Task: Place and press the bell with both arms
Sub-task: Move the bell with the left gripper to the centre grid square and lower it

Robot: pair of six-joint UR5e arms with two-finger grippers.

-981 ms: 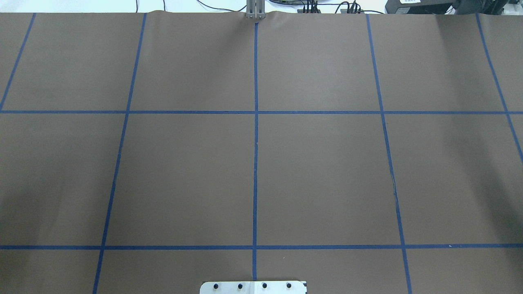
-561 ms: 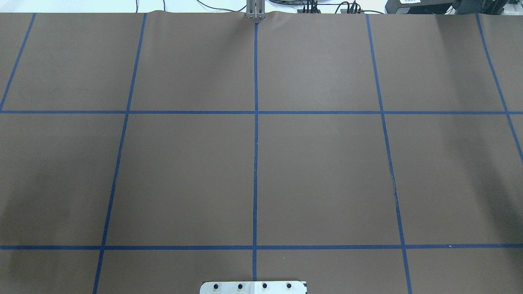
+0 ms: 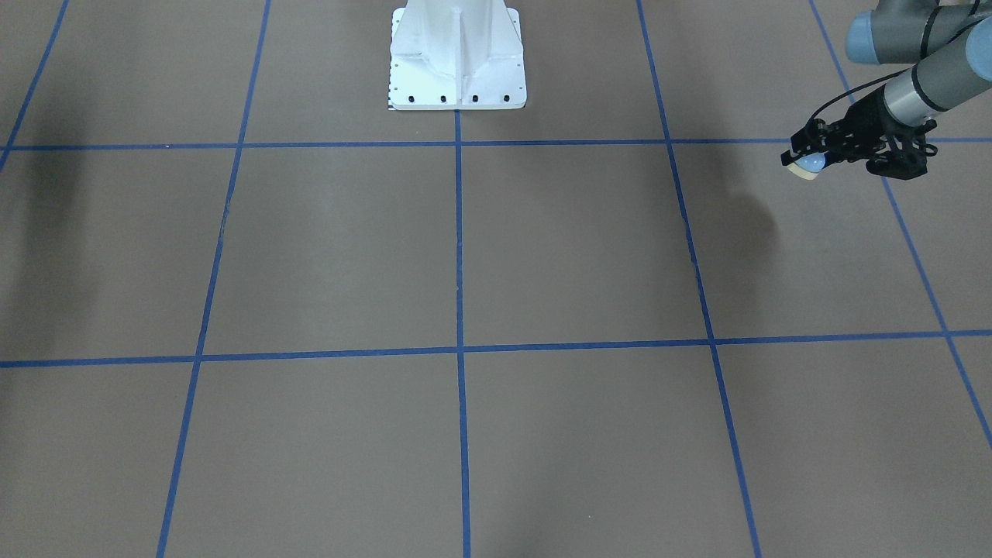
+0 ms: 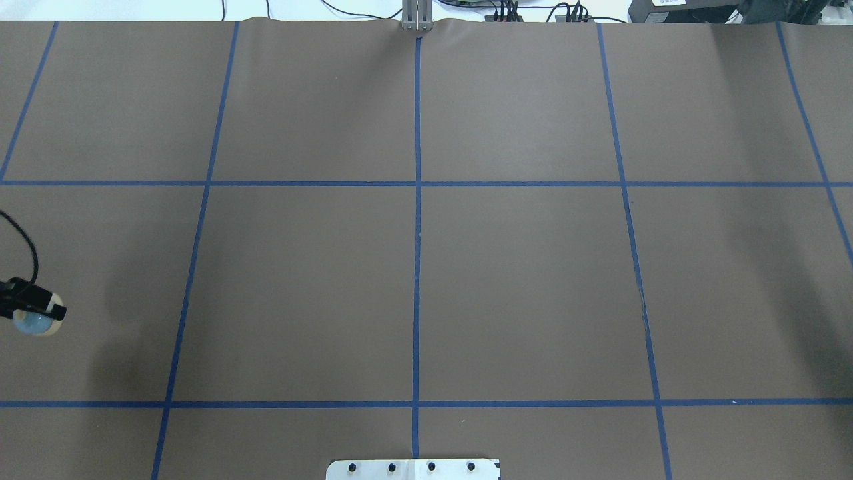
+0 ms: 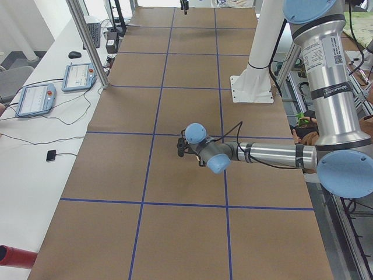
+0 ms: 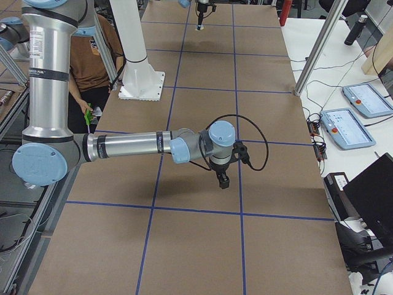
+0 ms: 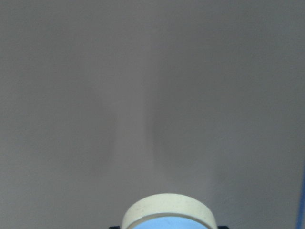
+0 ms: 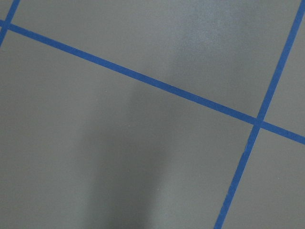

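Observation:
My left gripper (image 3: 806,157) is shut on the bell (image 3: 811,164), a light-blue dome with a cream base ring, and holds it above the brown table. In the overhead view the left gripper (image 4: 32,313) and the bell (image 4: 34,325) are at the far left edge. The left wrist view shows the bell's cream ring (image 7: 167,210) and part of its light-blue dome at the bottom. The left gripper also shows in the exterior left view (image 5: 182,147). My right gripper (image 6: 223,180) hangs point-down over the table in the exterior right and left views; I cannot tell whether it is open or shut.
The white bolted pedestal (image 3: 456,54) stands at the robot's side of the table (image 4: 533,287), which is marked by a blue tape grid (image 4: 416,267). A side bench holds tablets (image 5: 36,98). A person (image 6: 86,55) sits behind the pedestal.
My left gripper with the bell has come into the overhead view at its left edge; before, no gripper showed there.

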